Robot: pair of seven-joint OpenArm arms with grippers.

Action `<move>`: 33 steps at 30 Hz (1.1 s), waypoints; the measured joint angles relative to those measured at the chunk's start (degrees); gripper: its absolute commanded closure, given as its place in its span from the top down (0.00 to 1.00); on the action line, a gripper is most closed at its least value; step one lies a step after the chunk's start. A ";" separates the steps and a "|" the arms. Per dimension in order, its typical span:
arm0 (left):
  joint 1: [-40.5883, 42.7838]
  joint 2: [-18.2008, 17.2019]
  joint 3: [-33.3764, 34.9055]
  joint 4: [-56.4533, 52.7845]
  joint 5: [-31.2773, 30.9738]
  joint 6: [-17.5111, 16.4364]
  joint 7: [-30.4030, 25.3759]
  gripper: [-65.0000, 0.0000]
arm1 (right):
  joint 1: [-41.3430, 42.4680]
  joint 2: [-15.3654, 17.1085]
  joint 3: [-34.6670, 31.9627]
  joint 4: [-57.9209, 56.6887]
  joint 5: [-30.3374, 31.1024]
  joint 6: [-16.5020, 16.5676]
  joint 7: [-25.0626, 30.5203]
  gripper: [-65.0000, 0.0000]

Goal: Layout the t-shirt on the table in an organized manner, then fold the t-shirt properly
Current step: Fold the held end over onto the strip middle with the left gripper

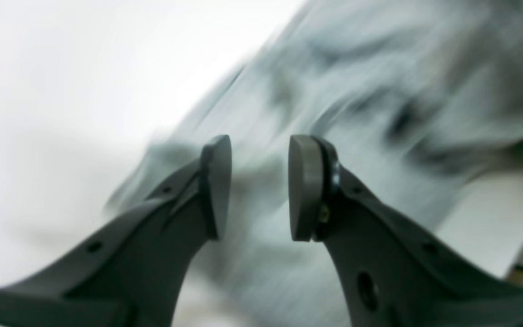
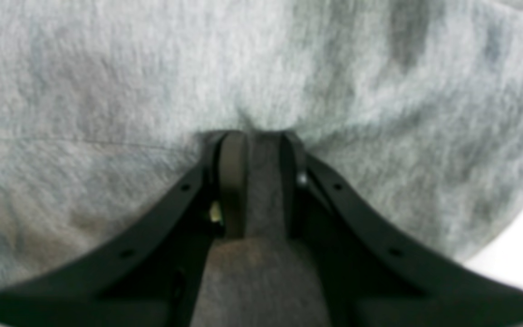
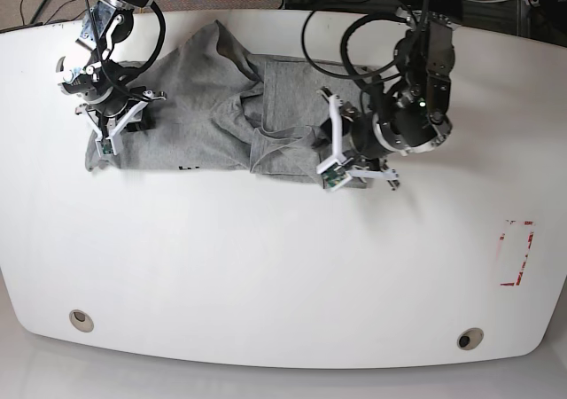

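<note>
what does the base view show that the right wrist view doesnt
Only the base view shows the whole white table, its two round holes, the red rectangle mark, both arms, the left gripper and the full rumpled spread of the grey t-shirt.

Only the right wrist view shows the right gripper up close, its jaws pinched on a fold of the cloth.

Both show the grey t-shirt, the right gripper at its edge, and some white tabletop.
</note>
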 measured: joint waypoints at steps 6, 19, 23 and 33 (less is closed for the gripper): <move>2.14 -3.13 -1.95 -1.66 0.31 0.15 -0.20 0.30 | 0.00 0.00 0.00 0.00 0.00 0.02 0.00 0.19; 0.68 -2.45 -1.25 -8.22 0.00 -0.20 -1.57 0.30 | 0.00 0.00 0.00 0.02 -0.02 0.02 0.00 0.19; -1.81 -1.03 0.28 -9.79 0.13 -0.20 -2.10 0.30 | -0.02 -0.15 0.00 0.02 -0.02 0.00 0.02 0.19; -7.28 0.81 4.98 -17.44 -0.22 -0.22 -2.47 0.30 | -0.04 -0.15 0.00 0.04 -0.02 0.00 0.02 0.19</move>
